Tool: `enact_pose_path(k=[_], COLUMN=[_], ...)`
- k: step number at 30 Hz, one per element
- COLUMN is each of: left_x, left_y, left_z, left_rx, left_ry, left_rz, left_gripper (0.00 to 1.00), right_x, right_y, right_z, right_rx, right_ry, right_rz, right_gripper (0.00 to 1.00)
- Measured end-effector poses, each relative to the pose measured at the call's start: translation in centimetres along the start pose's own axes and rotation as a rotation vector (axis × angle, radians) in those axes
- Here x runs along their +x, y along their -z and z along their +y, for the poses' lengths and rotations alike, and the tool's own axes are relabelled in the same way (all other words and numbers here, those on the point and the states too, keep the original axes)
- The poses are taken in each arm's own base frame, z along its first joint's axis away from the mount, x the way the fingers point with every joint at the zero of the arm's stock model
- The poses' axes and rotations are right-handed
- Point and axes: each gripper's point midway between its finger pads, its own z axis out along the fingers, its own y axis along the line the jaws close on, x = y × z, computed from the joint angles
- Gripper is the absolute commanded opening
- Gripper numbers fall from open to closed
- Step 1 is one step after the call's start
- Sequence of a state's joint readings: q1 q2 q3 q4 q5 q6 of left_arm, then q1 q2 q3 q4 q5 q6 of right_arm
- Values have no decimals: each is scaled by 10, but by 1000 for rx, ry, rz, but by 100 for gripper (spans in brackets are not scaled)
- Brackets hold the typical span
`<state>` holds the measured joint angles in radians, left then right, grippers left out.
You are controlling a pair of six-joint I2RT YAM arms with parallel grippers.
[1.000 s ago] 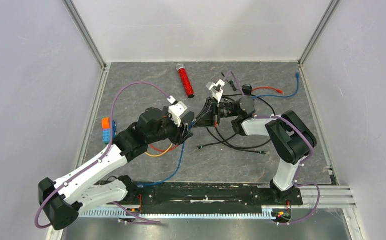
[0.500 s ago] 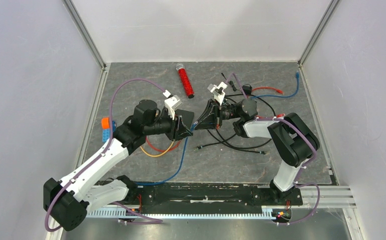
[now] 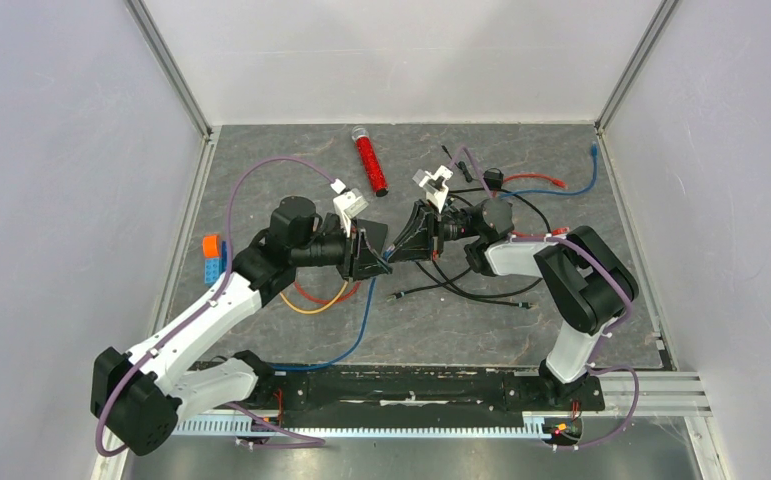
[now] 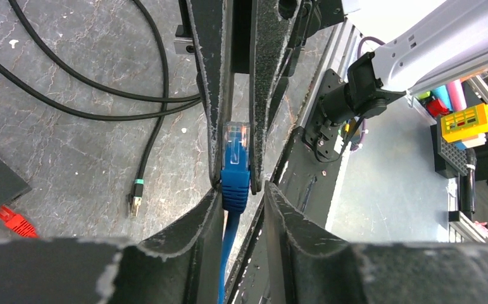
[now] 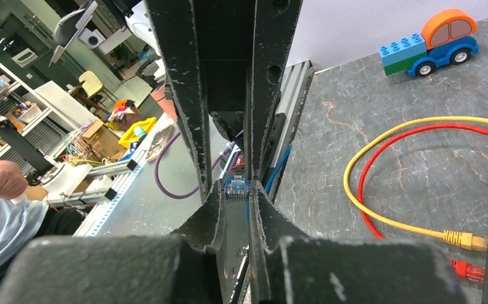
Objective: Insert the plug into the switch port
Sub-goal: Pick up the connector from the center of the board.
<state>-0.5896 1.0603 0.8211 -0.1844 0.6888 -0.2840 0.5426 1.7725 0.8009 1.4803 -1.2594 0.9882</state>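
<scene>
Plug (image 4: 235, 155), one, between four black fingers (image 4: 208, 76).

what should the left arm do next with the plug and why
Probably close the left pincer fully on the blue plug: its fingers flank the boot with a gap seemingly left on one side, while the right pincer grips the clear tip. Let the right go only afterwards.
</scene>
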Motion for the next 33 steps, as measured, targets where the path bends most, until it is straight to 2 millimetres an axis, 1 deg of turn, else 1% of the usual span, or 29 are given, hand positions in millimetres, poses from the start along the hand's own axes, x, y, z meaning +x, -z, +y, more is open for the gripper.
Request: enact_pose_path(k=[2, 6, 9, 15, 20, 24, 33], left_x=[1, 3, 3, 3, 2, 1, 10], left_y=[0, 0, -1, 0, 4, 8, 10], left_z=[1, 1, 1, 2, 5, 10, 31], left_rx=[1, 11, 16, 11, -29, -68, -174], left_ry=[0, 7, 7, 0, -21, -33, -37], left_rz=[-1, 6, 7, -2, -37, -60, -47], left_gripper=[24, 3, 2, 2, 2, 2, 2], right_x=[0, 1, 1, 1, -2, -5, -7], right_y=[0, 1, 1, 1, -2, -5, -5], right_z=[0, 1, 2, 3, 2, -3, -20], right_rx=[-1, -5, -5, -5, 4, 23, 73], right_ry=[-2, -12, -13, -37, -70, -122, -228], right_rz=[2, 8, 8, 8, -13, -43, -105], right_gripper=[0, 3, 7, 20, 29, 31, 32])
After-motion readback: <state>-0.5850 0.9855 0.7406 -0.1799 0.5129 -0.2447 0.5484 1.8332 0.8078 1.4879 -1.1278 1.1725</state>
